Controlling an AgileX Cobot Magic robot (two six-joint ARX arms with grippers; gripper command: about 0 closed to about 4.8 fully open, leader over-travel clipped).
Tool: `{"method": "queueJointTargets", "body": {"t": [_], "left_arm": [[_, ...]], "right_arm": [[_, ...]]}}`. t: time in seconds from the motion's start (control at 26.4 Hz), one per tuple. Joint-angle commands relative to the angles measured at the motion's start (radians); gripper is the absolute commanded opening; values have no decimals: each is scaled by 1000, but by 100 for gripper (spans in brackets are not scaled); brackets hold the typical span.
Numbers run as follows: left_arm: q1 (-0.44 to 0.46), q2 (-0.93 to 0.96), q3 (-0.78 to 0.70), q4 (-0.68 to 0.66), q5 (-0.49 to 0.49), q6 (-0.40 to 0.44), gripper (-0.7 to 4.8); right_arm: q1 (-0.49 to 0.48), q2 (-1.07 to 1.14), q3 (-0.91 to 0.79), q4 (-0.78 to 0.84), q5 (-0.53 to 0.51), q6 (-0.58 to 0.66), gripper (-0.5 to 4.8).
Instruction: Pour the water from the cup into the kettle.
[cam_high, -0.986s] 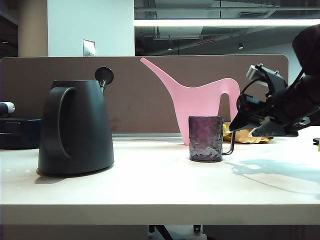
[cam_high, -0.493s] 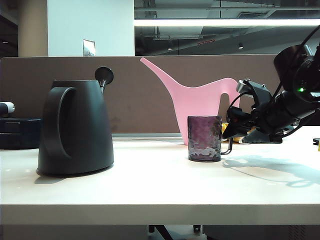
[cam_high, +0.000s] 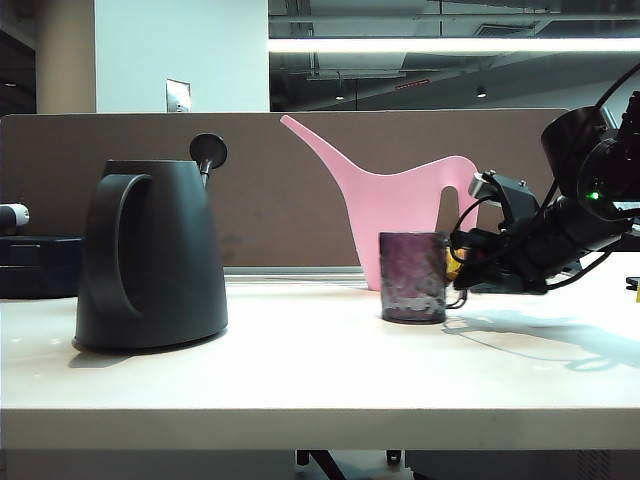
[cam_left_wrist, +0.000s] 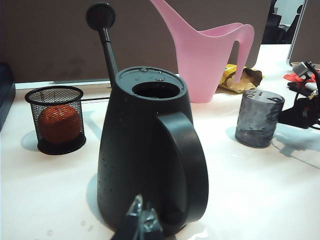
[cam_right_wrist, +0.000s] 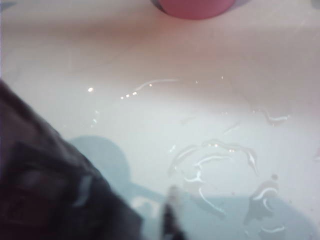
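The dark kettle (cam_high: 150, 255) stands at the table's left with its top hole open (cam_left_wrist: 156, 90). The small dimpled glass cup (cam_high: 412, 277) stands upright right of the middle. My right gripper (cam_high: 462, 268) reaches in low from the right, its tips at the cup's thin handle. In the right wrist view the cup (cam_right_wrist: 45, 190) is a dark blur close by, and that gripper's fingers do not show clearly. My left gripper (cam_left_wrist: 142, 223) hangs well back from the kettle with its fingers together, holding nothing.
A pink watering can (cam_high: 400, 205) stands behind the cup. A black mesh basket (cam_left_wrist: 55, 120) holding an orange ball sits beyond the kettle. A yellow wrapper (cam_left_wrist: 237, 80) lies by the can. Water smears (cam_right_wrist: 215, 160) wet the table near the cup.
My right gripper has come down and leftward to the cup's handle, its jaws narrowing. The cup shifted slightly. The kettle and left gripper have not moved.
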Motion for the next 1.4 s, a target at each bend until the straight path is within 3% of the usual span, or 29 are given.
{"method": "queueJointTargets", "body": {"t": [0.04,0.11,0.49,0.8,0.99,1.18,1.4], "left_arm": [[-1,0,2,13,3,4,-5],[-1,0,2,13,3,4,-5],[-1,0,2,13,3,4,-5],[-1,0,2,12,3,4,-5],[-1,0,2,-41,3,8,-5],[-1,0,2,-43,7,8,-5],[-1,0,3,-43,74,8,-5]], "right_arm": [[1,-4,6,64,1,1,17],[2,-4,6,83,1,1,-8],[24,-140,6,14,34,0,-8],[127,-341,108,-260,137,-16,-8],[253,-343,343,-508,295,-166,-8],[296,-341,462,-577,352,-195,-8],[376,-340,529,-640,434,-356,-8]]}}
